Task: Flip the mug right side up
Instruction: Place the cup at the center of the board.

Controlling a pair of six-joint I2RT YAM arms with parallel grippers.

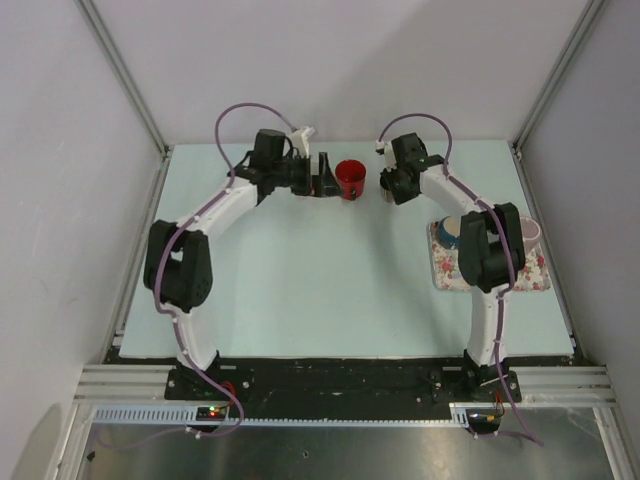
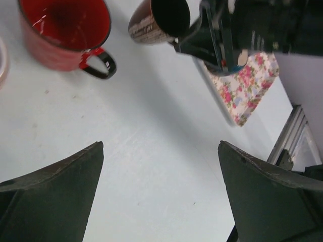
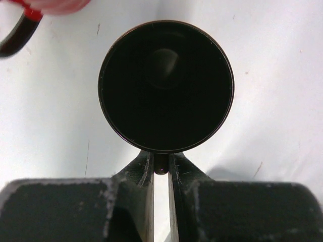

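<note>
Over the pale table (image 1: 300,290) our right claw (image 3: 160,162) clamps the dark mug (image 3: 165,85) just ahead by its handle, tipped, so we judge only uprighting remains; our left claw (image 2: 161,146) gapes apart.

The pale green table (image 1: 320,285) carries a red mug (image 1: 350,179) that stands upright near the far edge. A flowered tray (image 1: 535,272) lies flat by the right edge, well apart from the mug.

One red mug (image 1: 350,178), one dark mug (image 3: 165,85), three cups (image 1: 450,232) (image 1: 530,231), one floral tray (image 1: 535,276)
</note>
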